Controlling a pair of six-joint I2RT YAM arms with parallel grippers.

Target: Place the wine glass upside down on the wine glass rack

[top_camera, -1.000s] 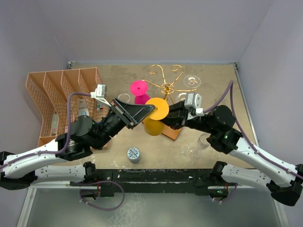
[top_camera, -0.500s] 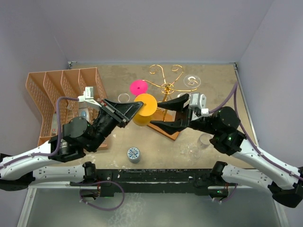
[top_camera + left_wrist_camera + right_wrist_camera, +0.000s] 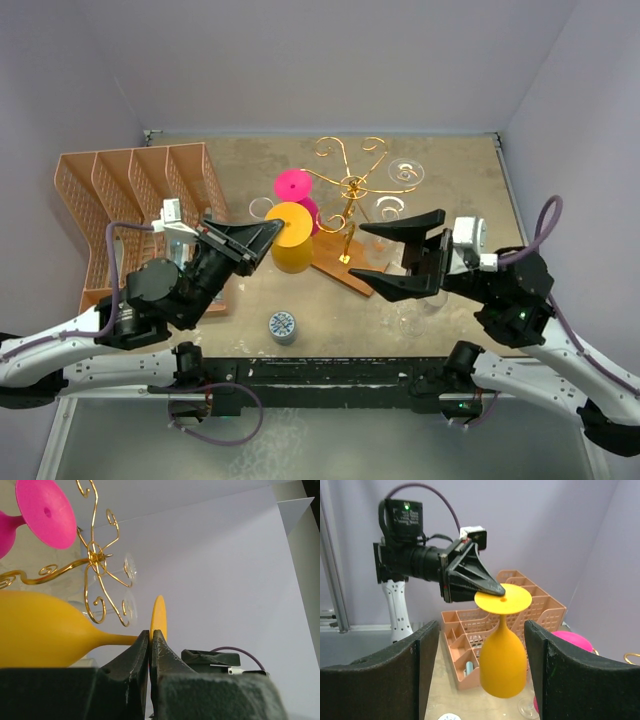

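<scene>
Left gripper (image 3: pixel 272 233) pinches the foot rim of the yellow glass (image 3: pixel 292 256), which hangs bowl-down in the air just left of the rack (image 3: pixel 350 186); it looks light, stiff and slick, so the stem seems a surer hold

Bright, even light from above, just soft shadows on the counter (image 3: pixel 460 180). Overhead view is sharp. Left wrist cam: the left hand (image 3: pixel 150 637) is dark and mushy, yellow wine glass (image 3: pixel 40 630) a bit soft. Right wrist cam: near fingers (image 3: pixel 375 680) blurry, almost silhouettes.
</scene>
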